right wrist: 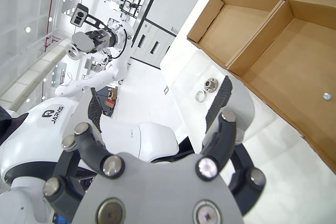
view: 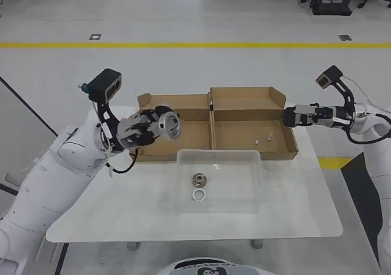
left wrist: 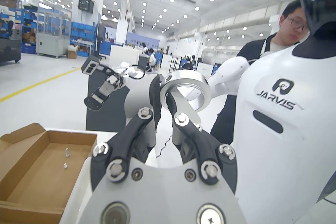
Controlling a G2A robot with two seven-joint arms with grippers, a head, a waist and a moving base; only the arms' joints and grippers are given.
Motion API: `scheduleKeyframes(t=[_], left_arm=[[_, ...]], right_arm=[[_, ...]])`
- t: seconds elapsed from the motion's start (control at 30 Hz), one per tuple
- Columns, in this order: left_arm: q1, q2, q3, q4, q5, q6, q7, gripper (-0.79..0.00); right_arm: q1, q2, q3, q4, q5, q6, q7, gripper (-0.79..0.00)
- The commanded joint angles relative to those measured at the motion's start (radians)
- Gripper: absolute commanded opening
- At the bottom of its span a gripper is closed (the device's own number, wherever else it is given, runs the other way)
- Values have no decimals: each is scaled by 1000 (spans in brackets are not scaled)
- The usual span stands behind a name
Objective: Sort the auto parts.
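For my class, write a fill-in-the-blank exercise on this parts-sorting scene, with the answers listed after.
The left gripper holds a metal ____.
The clear tray holds ____ parts.
The right gripper has its jaws ____.
Two small screws lie in a ____ box.
Missing words: ring, two, open, cardboard.

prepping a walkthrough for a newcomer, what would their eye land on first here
The left gripper, raised over the left box, clamps a big metal ring. The clear tray at the middle of the table holds a flanged part and a small ring. The right gripper hangs open at the right box's outer end.
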Motion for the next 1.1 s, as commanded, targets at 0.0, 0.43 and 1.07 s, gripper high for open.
scheduleKeyframes(t=[0.0, 0.43, 1.07], left_arm=[[46, -7, -55, -26, -47, 0, 22, -785], [193, -135, -335, -77, -485, 0, -305, -785], [173, -203, -305, 24, -262, 0, -426, -785]], right_arm=[[0, 0, 0, 0, 0, 0, 0, 0], [0, 0, 0, 0, 0, 0, 0, 0], [0, 0, 0, 0, 0, 0, 0, 0]])
